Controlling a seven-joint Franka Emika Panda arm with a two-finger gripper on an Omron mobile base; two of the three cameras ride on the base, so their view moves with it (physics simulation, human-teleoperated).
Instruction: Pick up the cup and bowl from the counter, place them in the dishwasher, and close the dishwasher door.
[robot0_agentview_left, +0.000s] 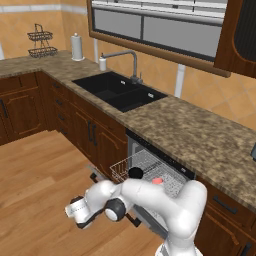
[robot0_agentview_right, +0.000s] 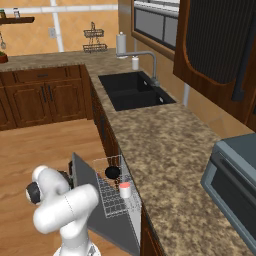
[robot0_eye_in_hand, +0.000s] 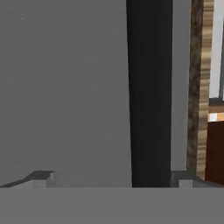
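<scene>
The cup (robot0_agentview_right: 125, 190), white with a red inside, stands upright in the white wire rack (robot0_agentview_right: 112, 192) of the dishwasher (robot0_agentview_left: 150, 170), and the black bowl (robot0_agentview_right: 112, 172) sits in the same rack just beside it, farther toward the sink (robot0_agentview_right: 132, 90). Both lie beyond the door (robot0_eye_in_hand: 65, 87) from the fingers (robot0_eye_in_hand: 43, 178), up and behind the grey panel. The door is partly raised, tilted between flat and upright. In the hand view the fingers are set wide apart and grip nothing; the door's grey face lies close ahead of them, and its long dark bar handle (robot0_eye_in_hand: 148, 87) runs across the view just inside one fingertip. Past the handle side shows the speckled edge of the tabletop (robot0_eye_in_hand: 199, 87). The tabletop runs on above the dishwasher, away from the fingers.
</scene>
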